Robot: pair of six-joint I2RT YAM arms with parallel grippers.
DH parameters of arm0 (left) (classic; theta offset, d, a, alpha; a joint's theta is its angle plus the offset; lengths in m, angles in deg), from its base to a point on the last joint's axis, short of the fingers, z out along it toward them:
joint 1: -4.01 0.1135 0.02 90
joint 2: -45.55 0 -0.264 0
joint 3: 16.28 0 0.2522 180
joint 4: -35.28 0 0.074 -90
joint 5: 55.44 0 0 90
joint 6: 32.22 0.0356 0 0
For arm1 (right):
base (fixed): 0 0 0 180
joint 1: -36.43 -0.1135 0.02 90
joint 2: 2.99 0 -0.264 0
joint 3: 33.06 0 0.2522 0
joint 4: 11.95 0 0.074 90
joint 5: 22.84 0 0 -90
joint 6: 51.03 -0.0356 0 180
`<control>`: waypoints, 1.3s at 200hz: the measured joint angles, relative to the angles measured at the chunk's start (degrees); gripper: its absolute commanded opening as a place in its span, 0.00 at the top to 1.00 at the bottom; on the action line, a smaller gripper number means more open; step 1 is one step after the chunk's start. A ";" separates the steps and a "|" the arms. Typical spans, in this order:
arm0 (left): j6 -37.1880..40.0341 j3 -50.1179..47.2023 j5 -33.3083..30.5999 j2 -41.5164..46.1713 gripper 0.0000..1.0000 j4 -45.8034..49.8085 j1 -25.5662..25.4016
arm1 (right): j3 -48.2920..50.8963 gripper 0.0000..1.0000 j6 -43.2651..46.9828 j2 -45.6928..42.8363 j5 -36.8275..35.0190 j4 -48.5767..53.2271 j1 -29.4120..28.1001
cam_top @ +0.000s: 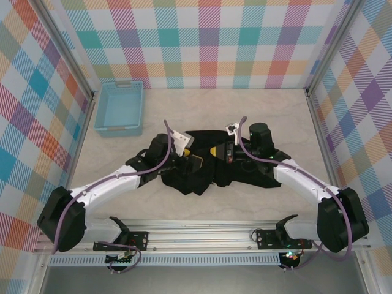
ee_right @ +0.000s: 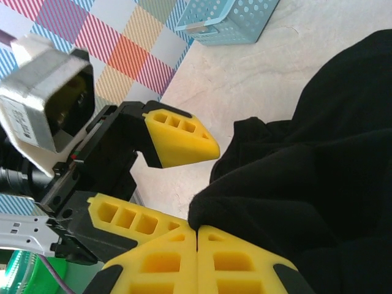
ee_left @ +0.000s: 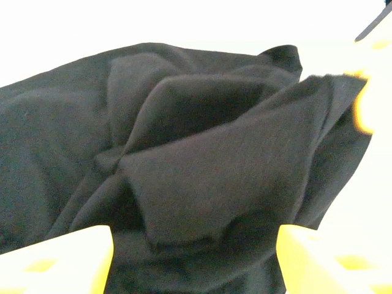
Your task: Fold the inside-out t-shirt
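The right jaws are closed: their two yellow plastic fingers (ee_right: 239,260), moulded with hollow cells, meet along a thin seam and pinch a rounded fold of cloth at the tips. The left jaws stand open, their yellow fingers (ee_left: 61,260) spread wide with dark cloth lying beyond the gap and nothing clamped between them. From the right wrist we see them just beside the right jaws, at the cloth's edge.

Around us, flat wall panels printed in a pastel plaid (cam_top: 208,43) close in three sides, held by bare aluminium frame posts (cam_top: 320,122). The pale beige surface (cam_top: 288,116) looks smooth and faintly marbled, and a ribbed metal rail (cam_top: 202,236) runs along its near edge.

The soft black cloth inside-out t-shirt (cam_top: 196,184) lies crumpled in the middle of the surface, under both wrists. It is matte, heaped in broad overlapping folds with deep creases, and its outline is ragged. The two white-and-black arms (cam_top: 104,190) reach in over it from either side, each trailed by a purple cable (cam_top: 76,205).

The light blue rectangular plastic basket (cam_top: 119,109) sits at the far left corner, well apart from the shirt, and its walls are pierced with rows of small round holes.
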 measured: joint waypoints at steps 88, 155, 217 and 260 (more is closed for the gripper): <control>-2.71 3.48 10.05 -6.27 0.61 -3.54 -0.04 | 0.00 1.00 1.46 0.00 -0.33 1.49 -0.04; -3.50 5.70 14.88 -8.46 1.00 -4.48 -0.04 | -0.02 1.00 3.74 -0.70 -1.68 3.17 -0.04; -7.58 9.09 19.39 -5.29 1.00 0.22 1.29 | -0.57 1.00 11.91 -5.44 -11.10 11.13 -0.37; -12.76 14.34 20.46 -2.32 1.00 6.60 3.56 | -1.20 1.00 15.91 -5.81 -15.96 13.55 -2.03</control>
